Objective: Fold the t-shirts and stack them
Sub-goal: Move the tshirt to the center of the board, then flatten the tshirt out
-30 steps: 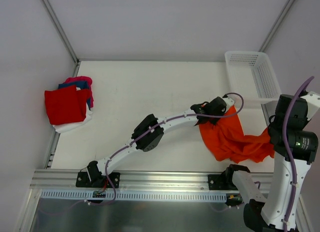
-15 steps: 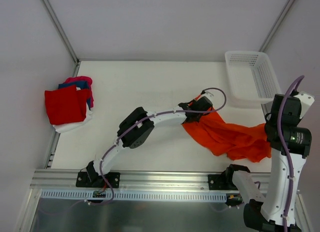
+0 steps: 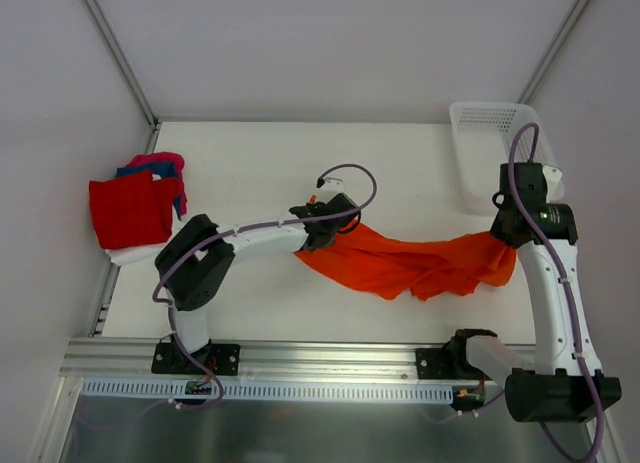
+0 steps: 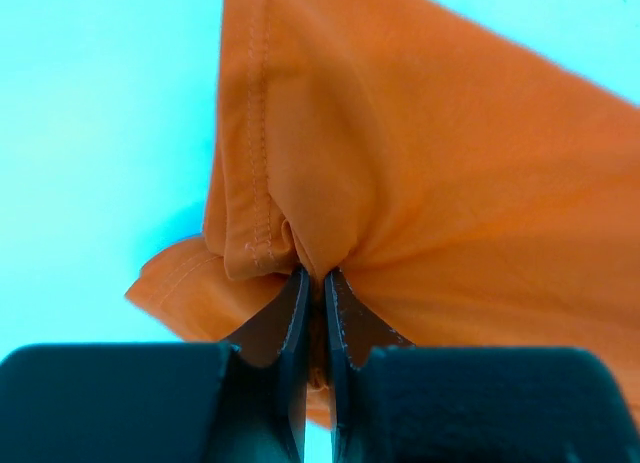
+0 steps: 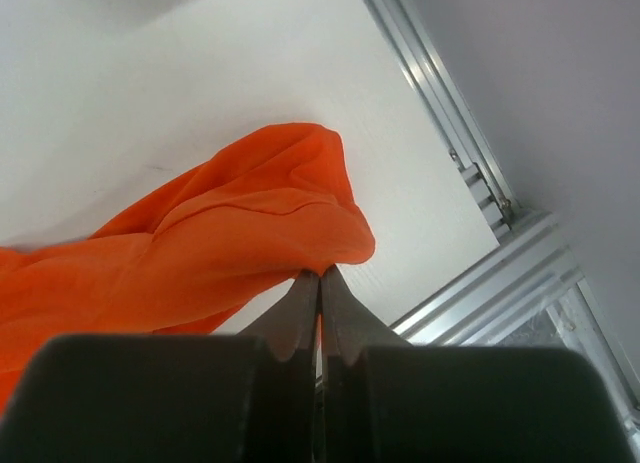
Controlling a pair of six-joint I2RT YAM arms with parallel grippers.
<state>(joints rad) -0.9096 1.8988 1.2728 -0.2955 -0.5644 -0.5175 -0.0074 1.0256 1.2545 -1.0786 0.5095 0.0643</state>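
The orange shirt (image 3: 400,265) spans the counter (image 3: 260,163) left to right, its long axis running from the left end effector (image 4: 312,279), clamped on one end, to the right end effector (image 5: 320,275), clamped on the other.

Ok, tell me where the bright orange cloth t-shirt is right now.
Top view: the bright orange cloth t-shirt is stretched over the right half of the table between the left pincer and right pincer, near the white plastic mesh basket.
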